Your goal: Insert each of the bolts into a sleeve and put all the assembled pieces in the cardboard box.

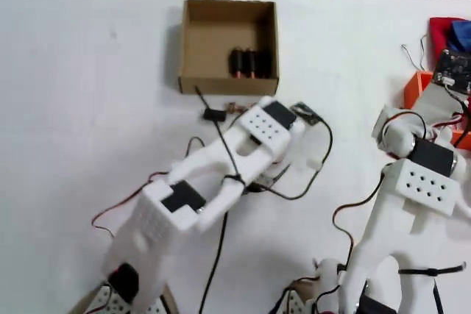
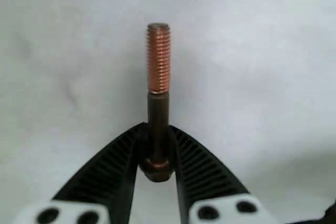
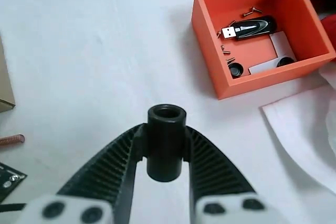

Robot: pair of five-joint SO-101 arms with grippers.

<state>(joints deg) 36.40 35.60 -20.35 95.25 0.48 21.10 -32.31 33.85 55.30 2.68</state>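
Across the white worktop (image 1: 88,108) we are seeing the cardboard box (image 1: 221,84) at twelve o'clock, holding assembled pieces (image 1: 249,62). Our left gripper (image 2: 157,132) is pinching a bolt (image 2: 158,61), and our right gripper (image 3: 164,132) is clamping a sleeve (image 3: 165,148).

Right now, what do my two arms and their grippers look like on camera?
Both arms are white plastic shells with black motor blocks and hole-dotted panels: the left arm, the right arm. Red and black cables loop off them. The left gripper and right gripper have black ribbed tapering fingers on white bases with round holes.
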